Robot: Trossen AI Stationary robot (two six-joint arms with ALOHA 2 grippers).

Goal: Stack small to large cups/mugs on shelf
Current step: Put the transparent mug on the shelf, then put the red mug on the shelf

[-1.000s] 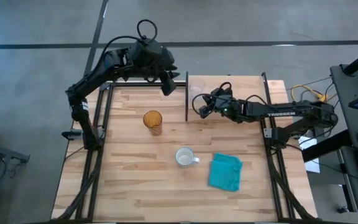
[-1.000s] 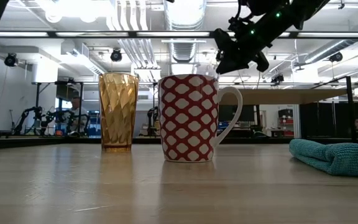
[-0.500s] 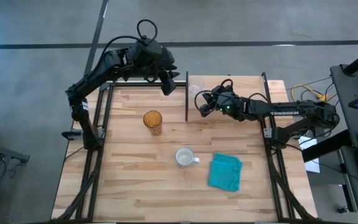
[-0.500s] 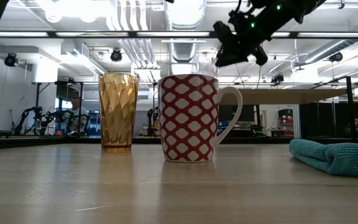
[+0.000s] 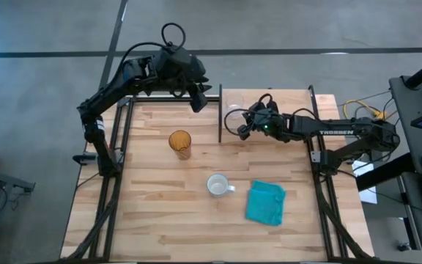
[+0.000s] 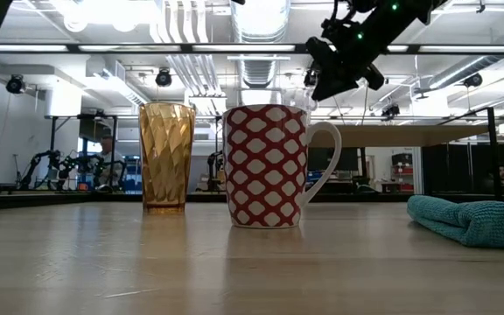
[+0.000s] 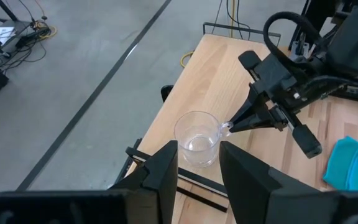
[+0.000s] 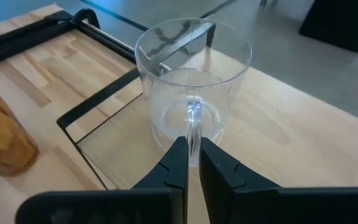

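A small clear glass cup with a handle stands upright on the light-wood shelf, near its left edge. It also shows in the left wrist view. My right gripper is shut on the cup, slanting down over the shelf. My left gripper is open and empty, held high past the table's far left. A tall amber tumbler and a red mug with white diamonds, white inside, stand on the table. My right gripper pinches the clear cup's handle between its two fingers. The fingers come slanting down from the table's right side. The cup is upright, its base at the shelf board; whether it rests there or hangs just above, I cannot tell.
A teal cloth lies on the table right of the mug. The shelf's thin black posts stand between the tumbler and the cup. Black frame rails run along the table's left and right sides.
My right gripper has risen a little and drifted slightly toward the table's right over the shelf, staying shut on the cup's handle.
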